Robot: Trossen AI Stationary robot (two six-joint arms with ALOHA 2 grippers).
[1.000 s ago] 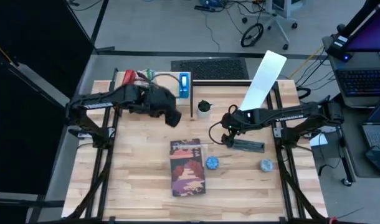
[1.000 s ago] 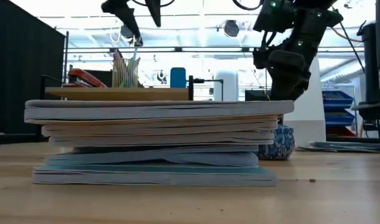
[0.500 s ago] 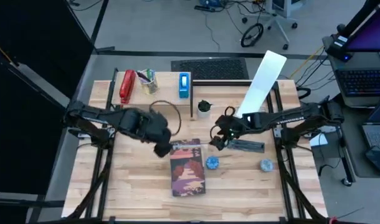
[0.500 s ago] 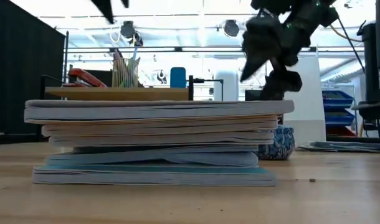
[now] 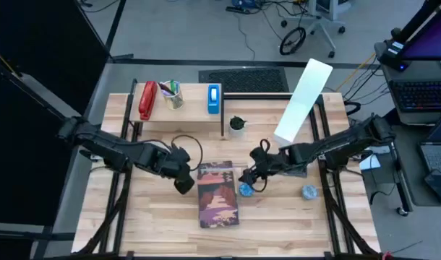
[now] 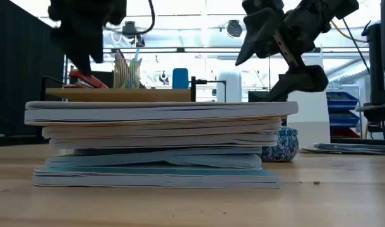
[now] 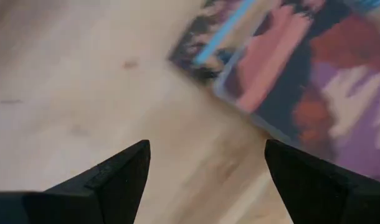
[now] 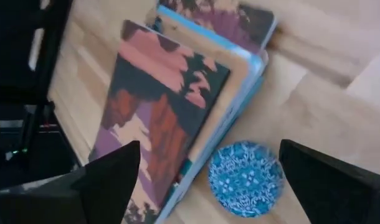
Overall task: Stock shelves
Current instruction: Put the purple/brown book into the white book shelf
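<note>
Both end effectors now lower, flanking untouched book stack [image 5: 219, 193].

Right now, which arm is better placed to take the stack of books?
Probably both. The left gripper hangs open at the stack of books's left edge, the right gripper open at its right edge, beside the blue patterned ball.

A grey concrete floor [image 5: 199, 36] surrounds the light-wood plank table [image 5: 163, 217]. A tall black panel [image 5: 32, 65] stands at one side, a white wheeled office chair [image 5: 318, 25] beyond.
</note>
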